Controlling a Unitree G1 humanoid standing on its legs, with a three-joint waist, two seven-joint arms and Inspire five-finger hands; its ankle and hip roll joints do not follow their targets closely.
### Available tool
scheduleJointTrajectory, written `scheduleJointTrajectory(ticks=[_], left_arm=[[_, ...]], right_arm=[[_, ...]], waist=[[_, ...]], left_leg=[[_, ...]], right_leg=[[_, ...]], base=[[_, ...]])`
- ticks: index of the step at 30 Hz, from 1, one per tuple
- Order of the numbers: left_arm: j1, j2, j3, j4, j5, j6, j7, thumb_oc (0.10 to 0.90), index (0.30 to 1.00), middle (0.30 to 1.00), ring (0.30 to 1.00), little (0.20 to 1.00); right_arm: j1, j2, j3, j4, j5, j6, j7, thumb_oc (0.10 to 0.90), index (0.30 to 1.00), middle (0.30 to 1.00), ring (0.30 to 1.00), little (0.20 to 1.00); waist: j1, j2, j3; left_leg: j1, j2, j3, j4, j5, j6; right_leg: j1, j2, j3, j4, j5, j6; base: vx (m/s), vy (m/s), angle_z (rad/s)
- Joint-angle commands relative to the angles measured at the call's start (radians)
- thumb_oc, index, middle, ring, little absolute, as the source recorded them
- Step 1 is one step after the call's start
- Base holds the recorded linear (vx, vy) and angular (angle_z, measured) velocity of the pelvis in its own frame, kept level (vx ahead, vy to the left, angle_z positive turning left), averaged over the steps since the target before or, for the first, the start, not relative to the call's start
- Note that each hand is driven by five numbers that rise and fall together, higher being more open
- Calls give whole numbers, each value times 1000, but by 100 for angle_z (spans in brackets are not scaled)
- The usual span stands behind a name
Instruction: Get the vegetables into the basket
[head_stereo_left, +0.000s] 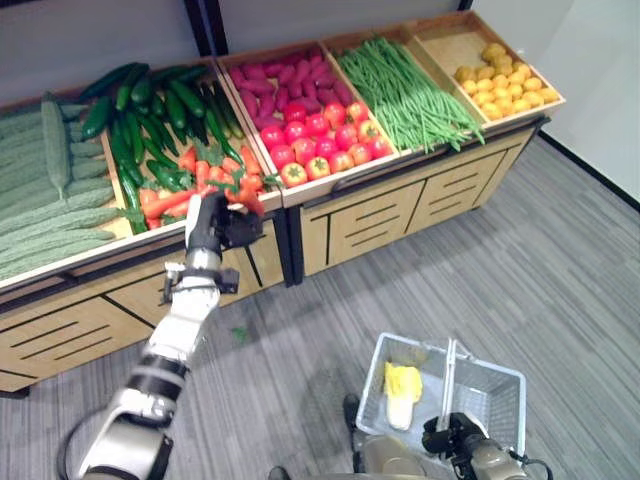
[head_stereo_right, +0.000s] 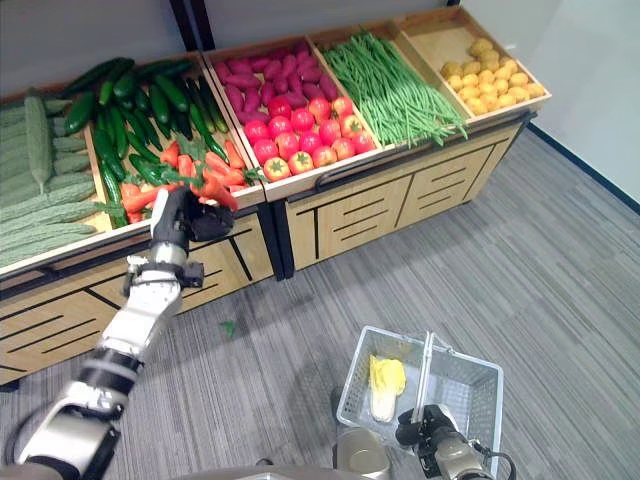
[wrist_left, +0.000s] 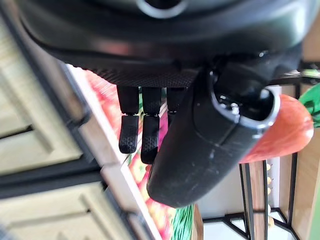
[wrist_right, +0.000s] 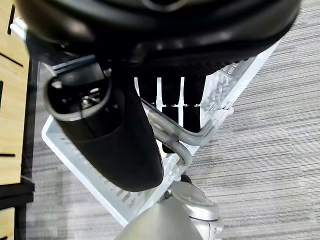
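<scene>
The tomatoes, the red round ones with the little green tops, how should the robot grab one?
Best from above, I think. The tomatoes lie packed side by side in their crate, so their sides are blocked and only the tops are free. The left hand could curl its fingers over a front-row one, nearest the crate's edge, and lift it straight up.

I see a wooden produce stand (head_stereo_left: 400, 205) carrying cucumbers (head_stereo_left: 150, 110), carrots (head_stereo_left: 200, 175), tomatoes (head_stereo_left: 325, 135), green beans (head_stereo_left: 405, 95) and potatoes (head_stereo_left: 505, 80); it stands on grey carpet floor (head_stereo_left: 560, 270).
</scene>
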Motion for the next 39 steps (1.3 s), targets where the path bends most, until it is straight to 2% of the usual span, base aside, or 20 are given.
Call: scheduleJointTrajectory(ticks=[1,2,9,11,20,27,34,37,38,39], left_arm=[[-68,50,58,-81,-35,-99,-45,400,300,300,300,300],[-2,4,65,-117,-99,-98,-73,400,300,300,300,300],[115,-59,64,-190,-156,-78,-128,400,300,300,300,300],[139,-65,56,-228,-125,-62,-136,400,300,300,300,300],[132,-77,53,-261,-121,-59,-121,400,300,300,300,300],[89,-73,38,-251,-113,-59,-105,400,300,300,300,300],[60,-92,21,-239,-165,-67,-99,400,300,300,300,300],[44,-89,17,-226,-170,-72,-92,400,300,300,300,300],[41,-71,39,-230,-164,-77,-78,400,300,300,300,300],[44,-67,51,-232,-162,-76,-74,400,300,300,300,300]], right_arm=[[29,-55,10,38,-61,-1,-17,400,300,300,300,300],[31,-52,-6,39,-63,1,-21,400,300,300,300,300],[42,-37,-25,55,-76,8,-21,400,300,300,300,300],[43,-30,-37,68,-73,12,-27,400,300,300,300,300],[52,-17,-48,93,-62,19,-38,400,300,300,300,300],[72,-7,-64,100,-54,19,-50,400,300,300,300,300],[78,-8,-78,92,-49,21,-62,400,300,300,300,300],[72,-10,-85,80,-46,19,-69,400,300,300,300,300],[66,-5,-86,52,-45,17,-76,400,300,300,300,300],[64,-5,-84,51,-48,17,-77,400,300,300,300,300]], waist=[[-6,-23,-92],[-1,-22,-100],[10,-22,-110],[16,-22,-111],[16,-25,-119],[-11,-28,-114],[-42,-28,-90],[-56,-28,-52],[-30,-28,-22],[-16,-28,-22]], left_leg=[[-77,26,-84,38,63,-5],[-61,26,-88,38,60,-1],[-38,20,-101,31,57,7],[-39,16,-107,30,57,10],[-43,9,-113,21,59,16],[-38,0,-86,54,29,27],[-50,-17,-24,93,-1,40],[-40,-21,39,88,-15,48],[-13,-12,102,57,-3,35],[-7,-8,122,49,-2,29]], right_leg=[[85,-42,15,66,-118,110],[104,-43,12,69,-124,108],[127,-51,2,77,-133,107],[129,-55,1,79,-131,110],[120,-64,2,85,-123,117],[112,-73,32,90,-111,128],[67,-77,96,103,-78,159],[19,-78,122,137,-40,196],[-21,-146,-97,159,15,185],[-24,-173,-196,152,13,177]], base=[[-27,-19,10],[-26,-16,9],[-30,17,3],[-62,47,3],[-28,37,5],[-2,41,-10],[-36,53,-30],[-93,67,-64],[-141,63,-108],[-26,62,-104]])
